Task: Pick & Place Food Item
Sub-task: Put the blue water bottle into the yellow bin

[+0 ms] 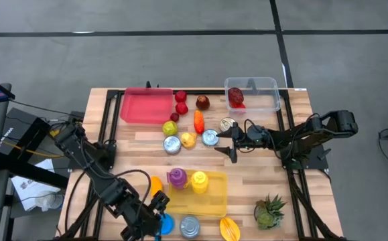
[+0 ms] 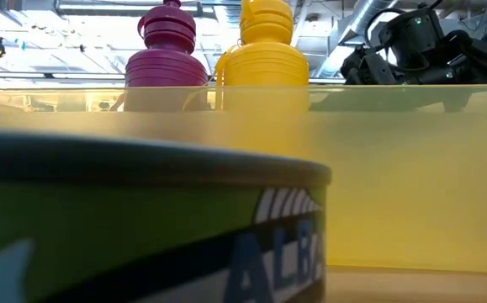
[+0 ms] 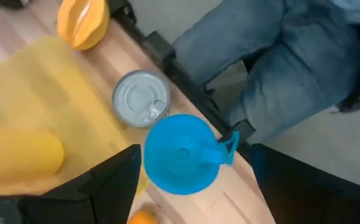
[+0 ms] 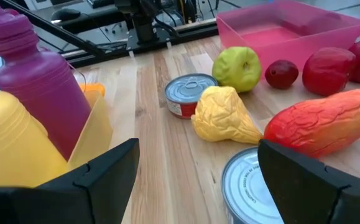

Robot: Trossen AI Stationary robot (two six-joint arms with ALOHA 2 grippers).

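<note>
Right end effector [image 1: 228, 143] sits mid-worktop [image 1: 301, 194], jaws wide, nothing held; nearest food looks like the yellow gourd [image 4: 224, 117] and orange pepper [image 4: 319, 124], so I'm guessing one of those is the target. Both lie on the worktop between the pink tray [image 1: 145, 106] and yellow tray [image 1: 210, 197], just beside two cans [image 4: 189, 94]. Risks: crowded cluster, so a finger could clip a can or shove the gourd into the green apple [image 4: 236, 68]; the gourd's lumpy taper could slip out of a pinch. The pepper's long axis runs toward the far edge in the high view; the gourd's narrow end points toward the right arm. Left end effector [image 1: 147, 224] hangs at the near edge over the blue bottle [image 3: 181, 153], jaws wide, empty.
</note>
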